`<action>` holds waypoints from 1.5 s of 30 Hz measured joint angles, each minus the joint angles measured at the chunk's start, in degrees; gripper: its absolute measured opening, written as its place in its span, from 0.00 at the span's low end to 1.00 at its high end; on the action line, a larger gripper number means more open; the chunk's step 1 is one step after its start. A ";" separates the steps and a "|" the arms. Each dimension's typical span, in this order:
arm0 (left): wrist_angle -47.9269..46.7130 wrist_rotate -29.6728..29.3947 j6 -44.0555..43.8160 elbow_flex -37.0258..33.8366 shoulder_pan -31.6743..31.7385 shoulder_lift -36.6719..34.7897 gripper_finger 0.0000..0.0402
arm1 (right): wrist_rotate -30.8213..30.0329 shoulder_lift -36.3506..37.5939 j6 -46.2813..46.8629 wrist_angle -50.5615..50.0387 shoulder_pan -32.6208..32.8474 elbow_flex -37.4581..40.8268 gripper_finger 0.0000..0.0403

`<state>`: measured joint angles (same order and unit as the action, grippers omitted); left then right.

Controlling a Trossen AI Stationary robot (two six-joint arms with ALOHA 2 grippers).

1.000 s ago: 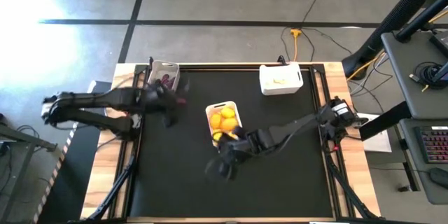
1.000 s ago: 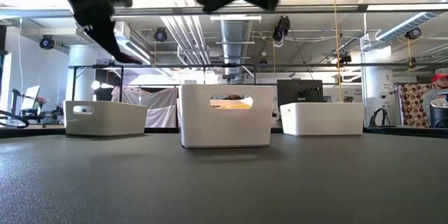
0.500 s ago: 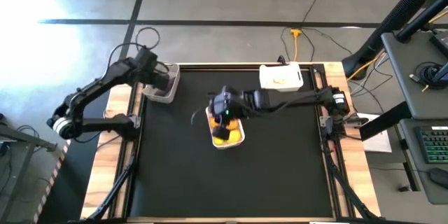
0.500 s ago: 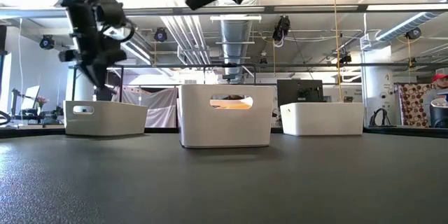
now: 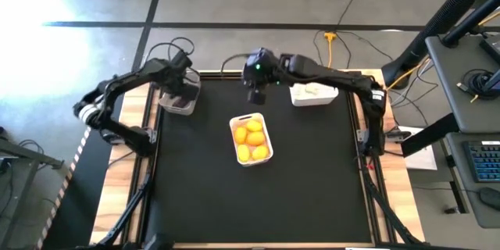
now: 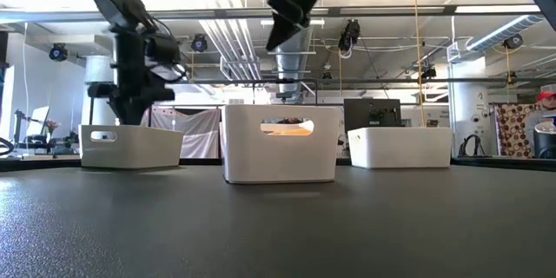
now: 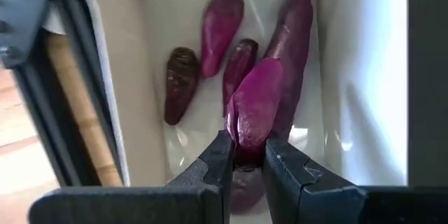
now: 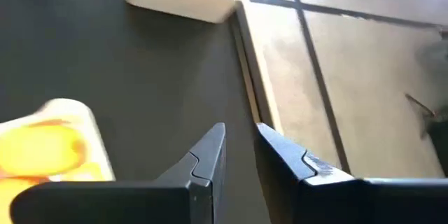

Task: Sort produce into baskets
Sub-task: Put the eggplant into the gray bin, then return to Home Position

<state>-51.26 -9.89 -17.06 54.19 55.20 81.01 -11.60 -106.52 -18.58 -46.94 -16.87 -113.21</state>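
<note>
My left gripper (image 5: 182, 87) hangs over the grey-translucent basket (image 5: 176, 103) at the table's far left corner. It is shut on a purple vegetable (image 7: 253, 105). Several other purple pieces (image 7: 221, 28) lie on that basket's floor. My right gripper (image 5: 255, 94) is empty and slightly open above the table's far middle. It shows high in the low view (image 6: 282, 17) and in its own wrist view (image 8: 241, 136). The middle white basket (image 5: 266, 134) holds yellow and orange fruits (image 5: 250, 139). The far right white basket (image 5: 297, 94) holds white bulbs (image 5: 312, 89). My left gripper pinches the purple vegetable by one end (image 7: 246, 145) between its two fingers (image 7: 217, 161). The fingers come from above and point down into the basket. The vegetable sticks out past the fingertips, over the other pieces. I cannot tell whether it touches them.
The black mat (image 5: 312, 187) is bare around and in front of the middle basket. Wooden table edges and dark rails (image 5: 148, 164) run along both sides. Cables lie on the floor beyond the far edge.
My left gripper has gone toward the far left corner and now points down over the grey-translucent basket. My right gripper has gone from the table's near middle, over the fruit basket, toward the far edge and upward.
</note>
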 joint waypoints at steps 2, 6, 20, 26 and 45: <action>-0.36 0.19 0.00 1.72 0.26 3.00 0.10 | 0.39 0.00 -0.03 -0.04 -2.07 0.00 0.17; -1.58 -0.06 0.89 5.80 1.09 8.52 0.10 | 6.55 0.00 -0.07 -1.27 -5.32 0.00 0.17; -4.33 -4.51 2.17 11.16 1.48 13.18 0.34 | 13.18 0.00 -0.40 -7.30 -7.82 0.00 0.17; -6.31 -3.68 4.07 11.31 1.44 8.99 0.49 | 13.86 0.03 6.13 -7.80 -7.52 0.00 0.17; 7.00 15.34 -5.90 -2.39 -20.08 -28.33 0.54 | 19.58 0.35 27.66 -6.75 7.48 0.04 0.17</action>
<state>-44.26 5.45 -22.96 51.80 35.13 52.68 7.99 -106.17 9.08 -53.69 -9.39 -113.16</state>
